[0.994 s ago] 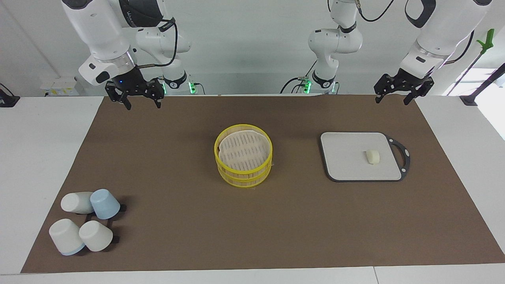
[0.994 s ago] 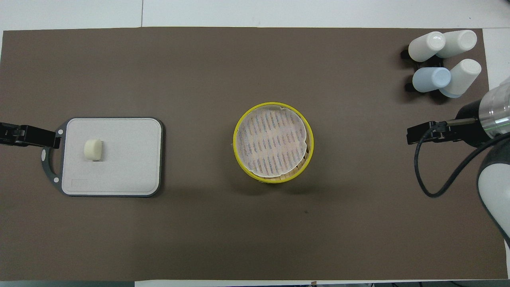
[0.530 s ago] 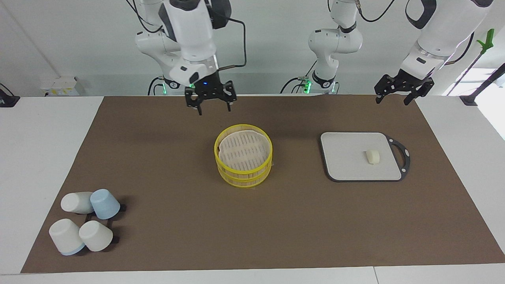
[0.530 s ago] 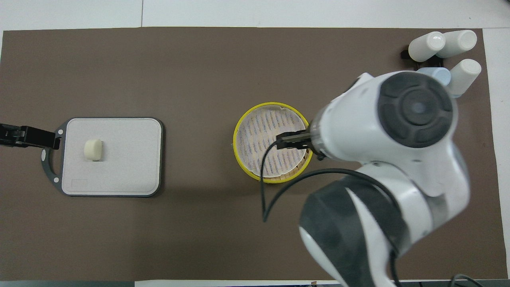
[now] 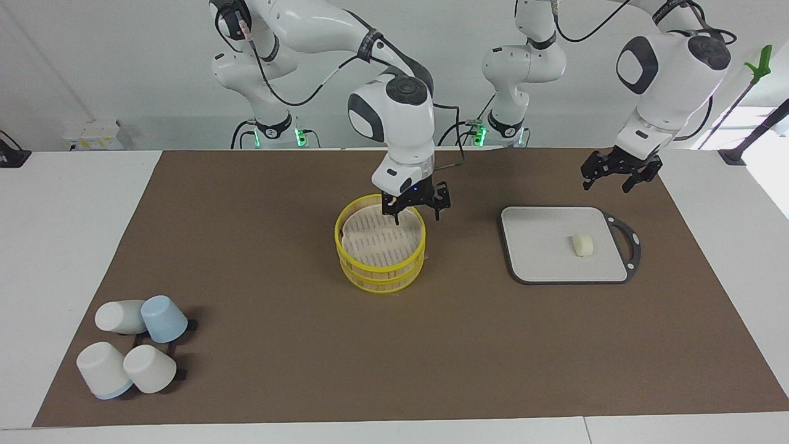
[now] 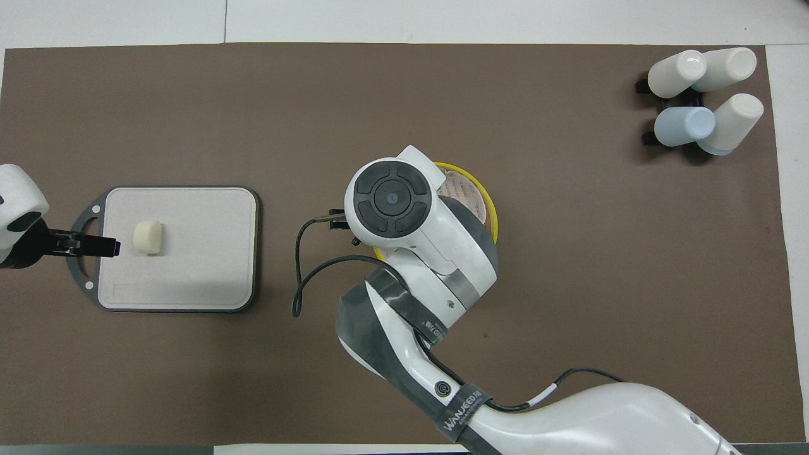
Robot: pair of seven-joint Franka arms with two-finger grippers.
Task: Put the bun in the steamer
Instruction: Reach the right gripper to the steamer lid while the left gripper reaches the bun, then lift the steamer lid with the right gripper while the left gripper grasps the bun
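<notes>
The bun [image 5: 582, 245] [image 6: 148, 238] lies on a white cutting board [image 5: 542, 259] [image 6: 196, 278] toward the left arm's end of the table. Two yellow-rimmed baskets stand stacked mid-table. The top basket [image 5: 380, 237] [image 6: 490, 212] is lined with white paper. The lower one, the steamer [image 5: 381, 281], shows only its wall. My right gripper [image 5: 414, 208] hangs open just over the top basket's rim on the board's side. My left gripper [image 5: 618, 177] [image 6: 95, 246] is open in the air over the board's handle end, holding nothing.
Several white and pale blue cups [image 5: 132, 348] [image 6: 705, 101] sit on a black rack at the right arm's end, far from the robots. A brown mat [image 5: 277, 185] covers the table. In the overhead view my right arm hides most of the baskets.
The right arm swung from its own end of the table across to the baskets and came down to the top rim. The left gripper dropped slightly toward the cutting board.
</notes>
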